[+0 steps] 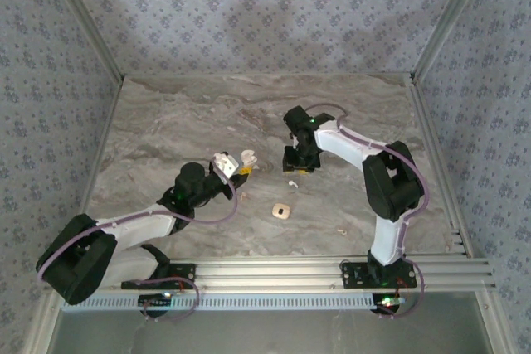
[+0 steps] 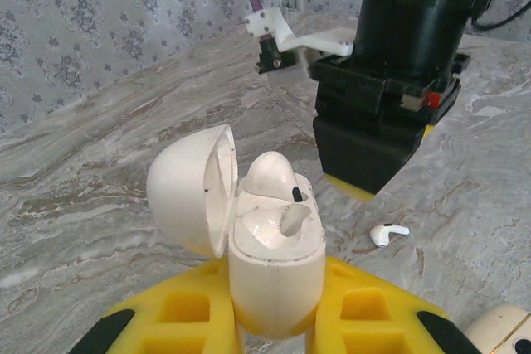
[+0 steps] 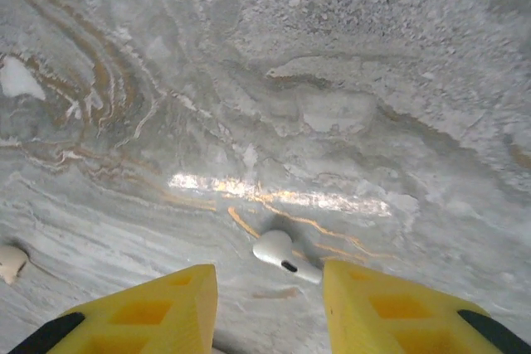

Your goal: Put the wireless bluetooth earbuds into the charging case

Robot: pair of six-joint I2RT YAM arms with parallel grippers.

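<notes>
While the left gripper [image 1: 224, 168] has its yellow fingers [image 2: 178, 311] clamped on the lower body of the white egg-shaped plastic charging case [image 2: 274, 263], with the lid hinged open to the case's left, the job looks about half done. One small white plastic earbud [image 2: 270, 173] already sits in the far well of the case, and the near well appears empty. A second white earbud [image 3: 285, 255] lies loose on the grey marble-patterned table [image 1: 166, 122], off to the right of the case, its stem flat on the surface. The right gripper [image 3: 267, 278] hangs above and behind that bud, also to the case's right. Its jaws are partly open and hold nothing, and the bud lies lower than the two yellow fingertips, touching neither as far as I can see.

The step in hand, I'd judge, is picking up this second bud. Next the right gripper needs to move toward the arm bases and down and close gently across the bud's rounded head, since something so small and smooth could squirt out sideways. Then it must carry the bud left to the case and set it stem-first into the near well. A flat tan rounded square [image 1: 281, 211] lies nearer the arm bases than the case and plays no part.
</notes>
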